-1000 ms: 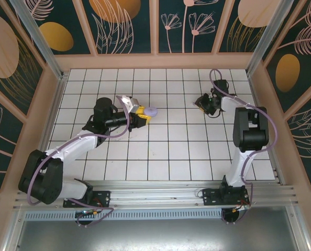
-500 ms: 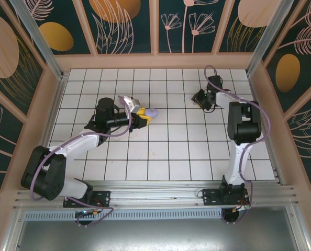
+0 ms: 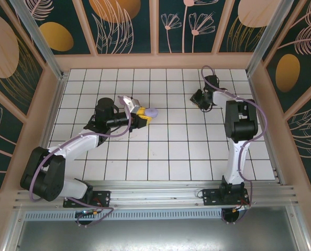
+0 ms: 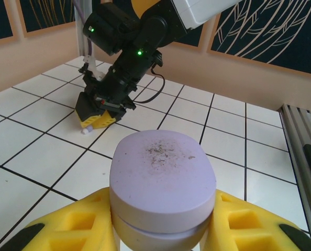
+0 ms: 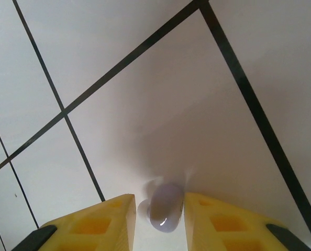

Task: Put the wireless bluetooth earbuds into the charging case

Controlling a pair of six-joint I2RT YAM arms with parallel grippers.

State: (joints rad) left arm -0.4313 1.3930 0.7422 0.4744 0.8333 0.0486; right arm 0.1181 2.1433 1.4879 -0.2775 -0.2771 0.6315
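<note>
Left jaws clamp the charging case [image 4: 163,188]; right jaws narrowly bracket an earbud [image 5: 165,208], grip unclear.

Two white-and-black arms bolted to the aluminium rail [image 3: 155,189]
Up from that rail, the left arm [image 3: 77,144] and right arm [image 3: 234,157] have white links, black joints and lilac cables [image 3: 25,180]. Farthest from it, the left gripper [image 3: 144,113] and right gripper [image 3: 199,99] wear yellow fingers [image 4: 77,225], with green lights [image 4: 140,52] glowing on the right one's black housing.
</note>
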